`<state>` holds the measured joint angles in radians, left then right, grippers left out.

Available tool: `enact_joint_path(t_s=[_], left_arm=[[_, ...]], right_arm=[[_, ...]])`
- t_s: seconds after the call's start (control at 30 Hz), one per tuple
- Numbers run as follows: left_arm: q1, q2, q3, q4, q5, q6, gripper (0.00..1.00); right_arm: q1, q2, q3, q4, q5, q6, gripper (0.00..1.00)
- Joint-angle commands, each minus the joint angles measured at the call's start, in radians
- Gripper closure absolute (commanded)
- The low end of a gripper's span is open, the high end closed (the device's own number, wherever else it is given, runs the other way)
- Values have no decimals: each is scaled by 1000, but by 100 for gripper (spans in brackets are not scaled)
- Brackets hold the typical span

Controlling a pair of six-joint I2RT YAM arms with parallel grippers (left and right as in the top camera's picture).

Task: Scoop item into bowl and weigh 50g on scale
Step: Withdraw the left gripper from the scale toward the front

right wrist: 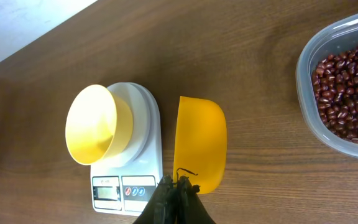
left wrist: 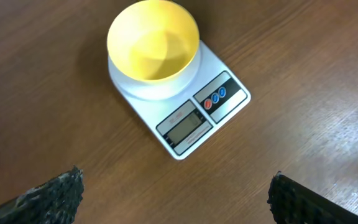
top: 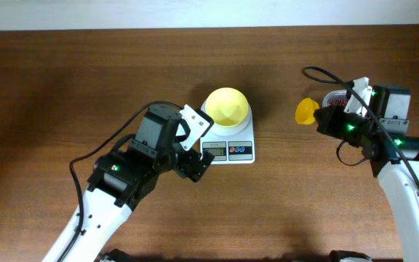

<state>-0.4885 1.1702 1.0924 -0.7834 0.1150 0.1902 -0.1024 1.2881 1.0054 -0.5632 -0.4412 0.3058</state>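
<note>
The pale-yellow bowl (top: 228,107) (left wrist: 153,40) (right wrist: 98,130) stands on the white scale (top: 229,149) (left wrist: 191,118) (right wrist: 129,183), and I see nothing inside it. My left gripper (top: 201,143) (left wrist: 176,199) hovers open just left of the scale's front, with bare wood between its fingers (left wrist: 55,196). My right gripper (top: 324,120) (right wrist: 178,185) is shut on the handle of a bright yellow scoop (top: 306,110) (right wrist: 201,143), held right of the scale. No beans show on the scoop. The red-brown beans (right wrist: 347,81) lie in a clear tub (right wrist: 309,99) to the right.
In the overhead view the tub (top: 334,96) is mostly hidden under my right arm. The brown wooden table (top: 86,80) runs to a pale edge at the back and the far left.
</note>
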Motion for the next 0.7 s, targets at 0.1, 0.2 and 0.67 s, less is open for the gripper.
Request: enact_joint_path(t_s=[0.1, 0.2, 0.67], left_arm=[[5, -4, -16, 17, 55, 49, 1], [5, -37, -63, 66, 31, 51, 1], [5, -137, -158, 139, -17, 50, 1]], right_arm=[[-4, -19, 21, 2, 35, -14, 96], [-4, -19, 21, 1, 35, -14, 96], [-4, -19, 21, -9, 35, -14, 96]])
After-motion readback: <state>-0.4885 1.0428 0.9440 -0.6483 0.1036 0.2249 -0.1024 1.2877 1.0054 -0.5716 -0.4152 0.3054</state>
